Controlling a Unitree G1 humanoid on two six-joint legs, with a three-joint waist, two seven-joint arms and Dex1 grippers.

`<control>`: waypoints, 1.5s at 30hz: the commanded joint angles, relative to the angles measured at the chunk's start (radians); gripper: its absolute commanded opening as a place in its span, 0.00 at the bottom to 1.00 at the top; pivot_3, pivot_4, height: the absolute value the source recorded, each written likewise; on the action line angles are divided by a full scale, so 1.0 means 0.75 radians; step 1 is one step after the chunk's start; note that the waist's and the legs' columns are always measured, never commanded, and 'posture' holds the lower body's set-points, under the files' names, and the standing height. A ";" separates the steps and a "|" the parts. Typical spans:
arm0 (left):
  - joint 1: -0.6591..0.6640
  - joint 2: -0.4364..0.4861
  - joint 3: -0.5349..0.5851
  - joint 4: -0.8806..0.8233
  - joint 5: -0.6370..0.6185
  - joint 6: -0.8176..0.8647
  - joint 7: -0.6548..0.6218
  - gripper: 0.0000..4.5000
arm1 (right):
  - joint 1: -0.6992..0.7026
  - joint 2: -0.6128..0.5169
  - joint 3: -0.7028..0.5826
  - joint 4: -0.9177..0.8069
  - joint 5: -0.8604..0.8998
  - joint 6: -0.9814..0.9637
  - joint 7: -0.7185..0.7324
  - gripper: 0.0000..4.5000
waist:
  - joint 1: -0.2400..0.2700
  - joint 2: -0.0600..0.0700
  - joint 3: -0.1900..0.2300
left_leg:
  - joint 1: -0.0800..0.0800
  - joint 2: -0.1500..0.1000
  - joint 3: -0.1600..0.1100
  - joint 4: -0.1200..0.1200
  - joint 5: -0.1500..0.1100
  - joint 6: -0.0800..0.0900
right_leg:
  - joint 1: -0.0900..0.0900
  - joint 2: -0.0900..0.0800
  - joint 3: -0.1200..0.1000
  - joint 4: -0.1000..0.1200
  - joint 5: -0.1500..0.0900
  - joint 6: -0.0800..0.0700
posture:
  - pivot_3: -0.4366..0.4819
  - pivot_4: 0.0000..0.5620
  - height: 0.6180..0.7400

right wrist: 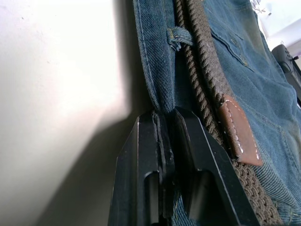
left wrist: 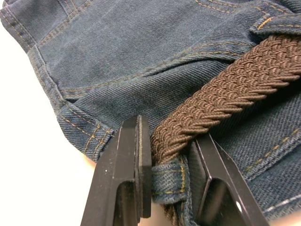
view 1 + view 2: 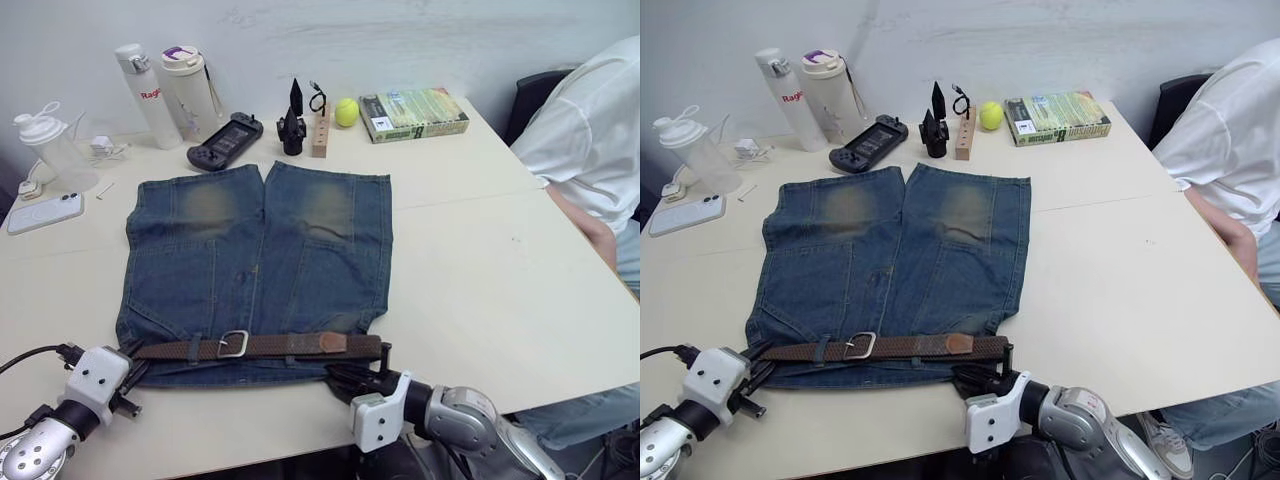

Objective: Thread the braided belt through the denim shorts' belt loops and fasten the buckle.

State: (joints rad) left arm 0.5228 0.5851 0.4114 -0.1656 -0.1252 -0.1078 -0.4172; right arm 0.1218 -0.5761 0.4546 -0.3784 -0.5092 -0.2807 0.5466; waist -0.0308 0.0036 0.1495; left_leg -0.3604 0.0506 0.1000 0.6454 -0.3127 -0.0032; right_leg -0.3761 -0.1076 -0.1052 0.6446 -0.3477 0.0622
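The braided belt [image 3: 270,346] lies straight along the waistband of the denim shorts [image 3: 258,262], at the table edge nearest you. The buckle [image 3: 233,344] sits a little left of the waistband's middle, and the smooth leather end [image 3: 331,343] lies flat toward 3 o'clock of it. You can see belt loops [image 3: 195,348] crossing over the belt, one left of the buckle. The shorts lie flat, legs pointing to 12 o'clock, faded patches up.

Left gripper [image 2: 171,155] is at the waistband's left end. In the left wrist view its fingers [image 2: 128,165] stand narrowly apart, with the belt's woven end and a denim loop [image 2: 168,181] between them. You can't tell whether the pads really press on it.

Right gripper [image 1: 165,123] is at the waistband's right end. In the right wrist view its fingers [image 1: 143,162] are nearly together with the waistband's denim edge pinched between them. The belt runs just beside them, not between them.

The table [image 3: 470,270] is pale. At 12 o'clock from the shorts: a black game controller [image 3: 224,141], a wooden block [image 3: 320,134], a yellow-green ball [image 3: 346,111] and a green box [image 3: 413,114]. At 10–11 o'clock: two white bottles [image 3: 146,95], a clear shaker bottle [image 3: 55,147] and a phone [image 3: 43,212]. A person in a white shirt [image 3: 590,135] sits at 2 o'clock.
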 commanded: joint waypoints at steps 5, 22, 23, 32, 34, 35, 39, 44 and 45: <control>0.106 -0.010 -0.025 0.118 0.122 -0.045 0.001 0.24 | 0.041 -0.038 -0.147 0.027 -0.001 0.180 -0.003 0.00 | 0.006 -0.003 0.002 | 0.000 0.000 0.001 0.000 -0.001 0.001 | 0.000 -0.001 0.001 -0.001 0.000 0.000 | 0.48 0.27 0.84; 0.302 0.078 -0.022 -0.263 -0.388 0.067 -0.430 1.00 | 0.085 -0.252 -0.338 -0.198 0.352 0.436 0.334 0.87 | 0.052 -0.012 0.001 | 0.003 -0.004 0.003 0.003 -0.011 0.010 | 0.001 -0.007 0.003 -0.015 0.002 0.008 | 0.48 0.27 0.84; 0.335 0.119 0.006 -0.295 -0.429 0.094 -0.497 1.00 | 0.110 -0.304 -0.370 -0.238 0.421 0.451 0.394 0.87 | 0.058 -0.015 0.002 | 0.000 -0.004 0.001 0.003 -0.011 0.011 | 0.001 -0.007 0.001 -0.017 0.001 0.007 | 0.48 0.27 0.84; 0.287 0.310 0.203 -0.352 -0.607 0.276 -0.768 1.00 | 0.105 -0.502 -0.596 -0.454 0.906 0.725 0.666 0.87 | 0.058 -0.019 0.024 | -0.017 -0.004 -0.003 0.005 -0.015 0.016 | 0.000 -0.006 -0.005 -0.025 0.001 0.006 | 0.48 0.27 0.84; 0.277 0.323 0.222 -0.363 -0.622 0.299 -0.816 1.00 | 0.024 -0.468 -0.632 -0.473 1.033 0.835 0.653 0.87 | 0.040 -0.019 0.031 | -0.016 -0.004 -0.003 0.006 -0.014 0.015 | 0.001 -0.005 -0.005 -0.024 0.001 0.007 | 0.48 0.27 0.84; 0.273 0.327 0.237 -0.378 -0.654 0.333 -0.830 1.00 | -0.020 -0.439 -0.652 -0.479 1.107 0.898 0.629 0.87 | 0.037 -0.020 0.033 | -0.016 -0.004 -0.003 0.006 -0.014 0.016 | 0.001 -0.006 -0.005 -0.024 0.002 0.007 | 0.48 0.27 0.84; 0.193 0.329 0.329 -0.442 -0.879 0.529 -0.794 1.00 | -0.223 -0.329 -0.766 -0.445 1.382 1.126 0.518 0.87 | 0.036 -0.020 0.040 | -0.017 -0.003 -0.005 0.007 -0.013 0.014 | 0.001 -0.005 -0.006 -0.022 0.002 0.009 | 0.48 0.27 0.84; 0.042 0.340 0.386 -0.465 -1.027 0.710 -0.689 1.00 | -0.404 -0.235 -0.827 -0.369 1.537 1.275 0.378 0.87 | 0.041 -0.018 0.041 | -0.019 -0.004 -0.008 0.008 -0.011 0.013 | 0.001 -0.005 -0.008 -0.022 0.003 0.010 | 0.48 0.27 0.84; 0.022 0.339 0.374 -0.469 -0.990 0.699 -0.691 1.00 | -0.407 -0.235 -0.822 -0.370 1.542 1.282 0.373 0.87 | 0.038 -0.018 0.041 | -0.019 -0.004 -0.007 0.008 -0.011 0.013 | 0.001 -0.005 -0.008 -0.022 0.003 0.010 | 0.48 0.27 0.84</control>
State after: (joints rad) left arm 0.5452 0.8353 0.6707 -0.4985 -0.8661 0.4135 -0.9397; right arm -0.1822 -0.7552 -0.1343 -0.6441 0.6161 0.6672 0.8398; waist -0.0021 -0.0098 0.1802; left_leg -0.3747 0.0472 0.0948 0.6509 -0.3205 0.0052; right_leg -0.3752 -0.1115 -0.1110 0.6281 -0.3453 0.0698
